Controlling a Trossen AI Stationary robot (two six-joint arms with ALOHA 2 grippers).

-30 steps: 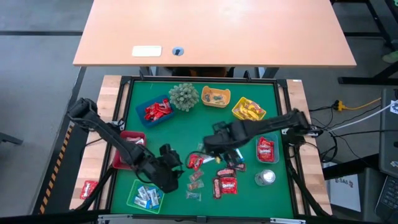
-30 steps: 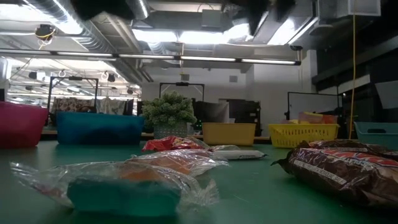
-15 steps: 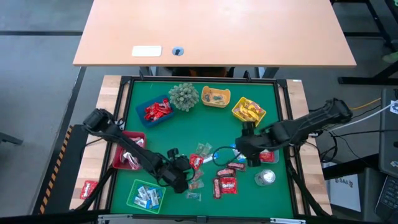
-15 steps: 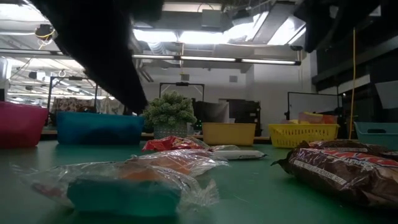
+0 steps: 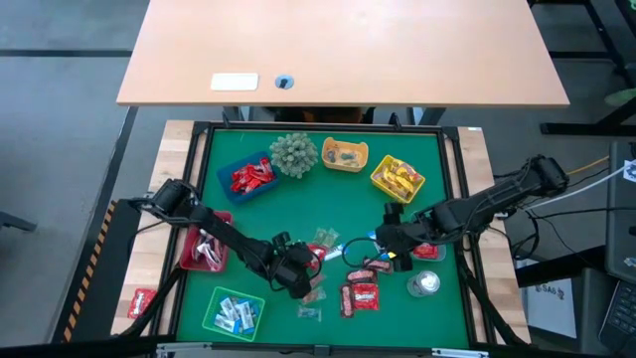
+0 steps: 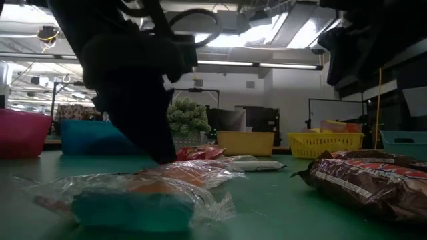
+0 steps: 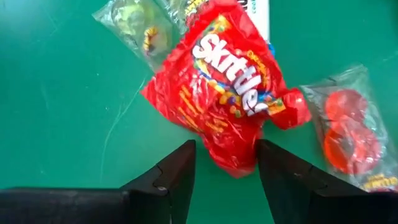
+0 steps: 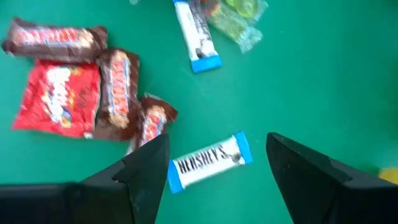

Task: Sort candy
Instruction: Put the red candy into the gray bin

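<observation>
The candy lies loose on the green mat point(image 5: 298, 214) near its front middle. Among it are a red Skittles packet point(image 7: 230, 106), clear-wrapped sweets point(image 7: 348, 127) and brown bars point(image 8: 118, 87). A white-and-blue Hershey's bar point(image 8: 208, 163) lies there too. My left gripper point(image 7: 227, 144) is open and low over the Skittles packet point(image 5: 313, 259), one finger at each side of the packet's near end. My right gripper point(image 8: 217, 140) is open above the Hershey's bar point(image 5: 383, 262). In the low view my left arm point(image 6: 133, 87) stands just behind a clear-wrapped sweet point(image 6: 133, 193).
Trays ring the mat: blue with red packets point(image 5: 248, 177), yellow point(image 5: 345, 154), a yellow basket point(image 5: 397, 177), light blue point(image 5: 427, 239), pink point(image 5: 204, 244) and green point(image 5: 234, 313). A spiky plant ball point(image 5: 294, 154) stands at the back. A silvery thing point(image 5: 425, 283) lies front right.
My left gripper has come down and a little toward the table's right, onto the Skittles packet, and now fills the left of the low view. My right gripper has drawn back from the pile's middle toward the table's right edge and sunk over the Hershey's bar.
</observation>
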